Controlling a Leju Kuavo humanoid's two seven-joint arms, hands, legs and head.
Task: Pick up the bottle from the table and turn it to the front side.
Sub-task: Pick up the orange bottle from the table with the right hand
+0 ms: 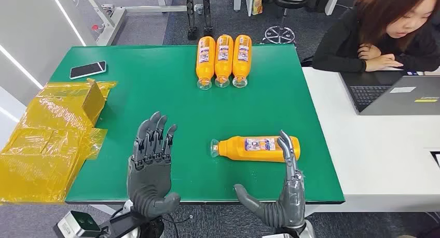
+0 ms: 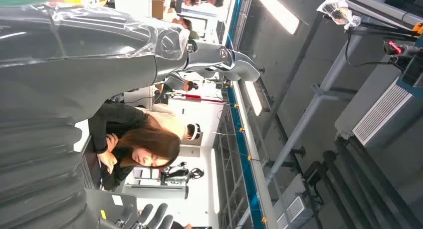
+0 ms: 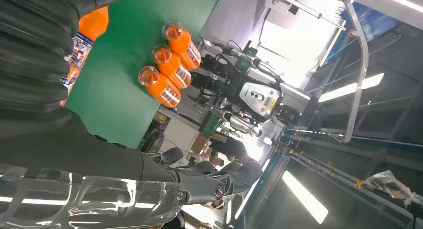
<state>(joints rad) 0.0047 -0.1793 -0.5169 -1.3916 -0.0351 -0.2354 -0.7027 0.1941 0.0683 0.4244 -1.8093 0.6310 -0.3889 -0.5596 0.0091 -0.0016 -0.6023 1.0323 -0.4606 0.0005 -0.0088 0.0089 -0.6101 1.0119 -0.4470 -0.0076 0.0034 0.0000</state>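
One bottle (image 1: 257, 148) lying flat, right hand (image 1: 283, 189) touching, left hand (image 1: 151, 168) open

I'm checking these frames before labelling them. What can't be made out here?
- Lone bottle, head view: label print too small; the right robot hand crosses its base end, contact unclear.
- Same bottle, right wrist view: mostly behind the grey cover.
- Laptop: cut off by the right edge.

The green tabletop (image 1: 155, 93) looks matt and cloth-like. The lone orange plastic bottle (image 1: 254, 148) is smooth and glossy with a paper-like label, as are three orange plastic bottles (image 1: 223, 60) beyond. Crinkled translucent yellow plastic film (image 1: 46, 144) shines. Both grey hands look like matt plastic: left hand (image 1: 151, 160), right hand (image 1: 283, 194).
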